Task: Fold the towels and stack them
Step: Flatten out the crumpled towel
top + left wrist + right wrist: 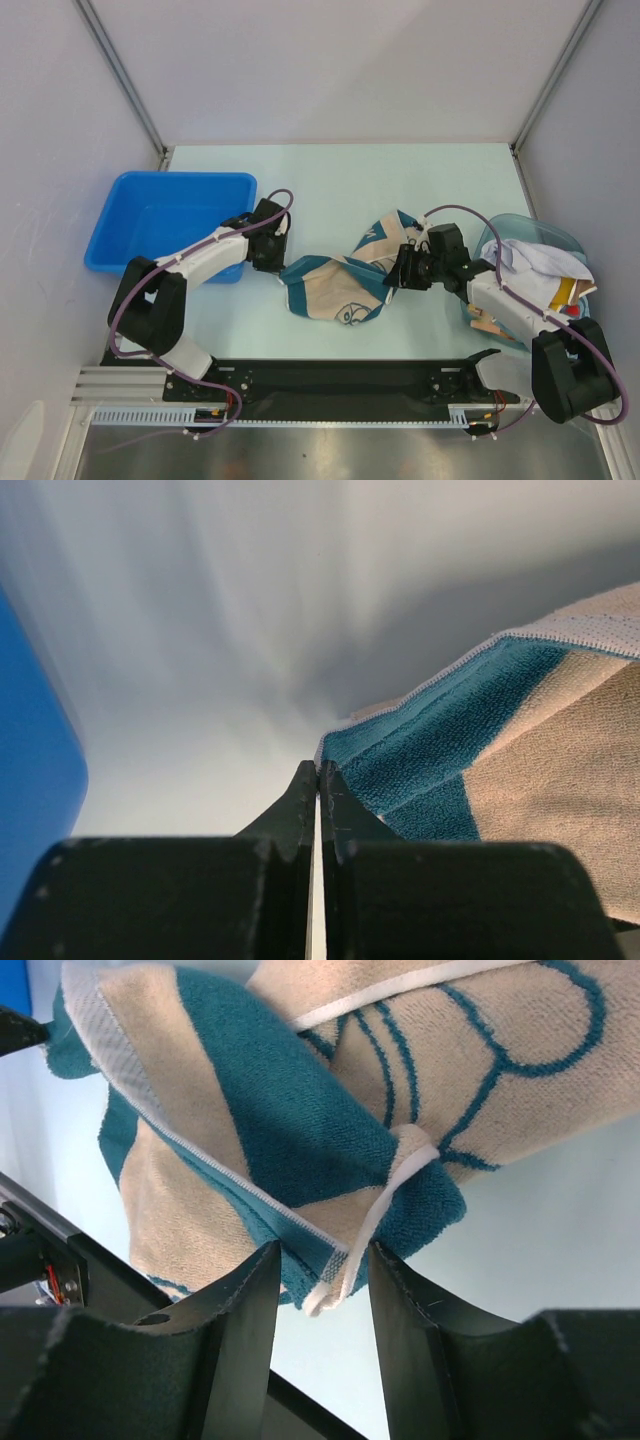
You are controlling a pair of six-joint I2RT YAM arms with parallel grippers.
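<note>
From the top we see the towel [335, 285] in the middle of the frame, hanging between both arms. Only the left wrist view shows the left gripper [318, 778] shut tight on its corner. Only the right wrist view shows the right gripper [322, 1260] closing around a towel corner, its jaws partly apart.

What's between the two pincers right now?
Only the teal towel, spanning from the left pincer to the right pincer; the top view shows it.

Blue bin [35, 780]: cut by left edge. Teal towel [480, 750]: cut off right. Surface [250, 630]: blurred.
</note>
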